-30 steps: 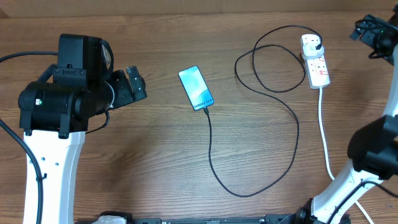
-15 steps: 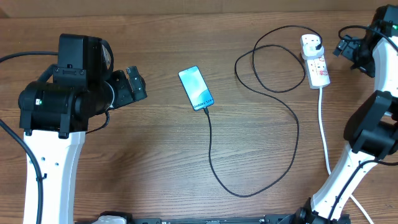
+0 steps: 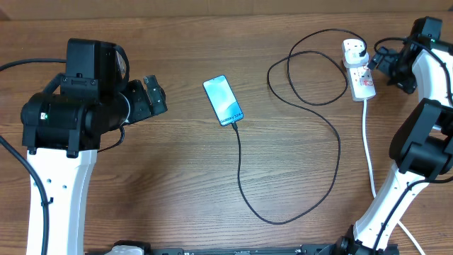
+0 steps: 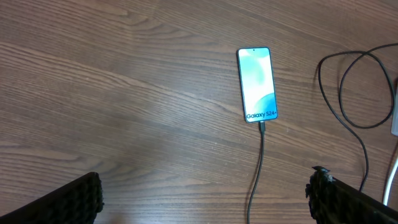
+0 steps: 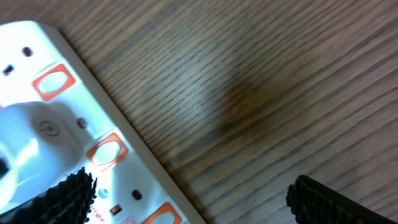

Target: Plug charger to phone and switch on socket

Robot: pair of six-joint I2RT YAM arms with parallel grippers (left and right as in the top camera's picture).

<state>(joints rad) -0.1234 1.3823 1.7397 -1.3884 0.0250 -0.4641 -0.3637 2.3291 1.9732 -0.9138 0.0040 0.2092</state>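
The phone (image 3: 223, 100) lies screen-up near the table's middle, its cyan screen lit. It also shows in the left wrist view (image 4: 257, 84). The charger's black cable (image 3: 333, 152) runs from the phone's lower end in loops to a plug (image 3: 360, 48) seated in the white socket strip (image 3: 361, 76) at the far right. The cable's tip (image 4: 262, 124) meets the phone's bottom edge. My right gripper (image 3: 375, 65) is open, close beside the strip's right edge; the strip (image 5: 56, 130) with its orange-red switches fills the left of the right wrist view. My left gripper (image 3: 152, 95) is open and empty, left of the phone.
The strip's thick white cord (image 3: 368, 152) runs down the right side toward the front edge. My right arm's base stands at the lower right. Bare wood grain (image 5: 249, 81) lies beside the strip.
My right arm has swung in from the far right corner toward the socket strip, and its gripper now sits just beside it. The left arm, phone and cable have not moved.
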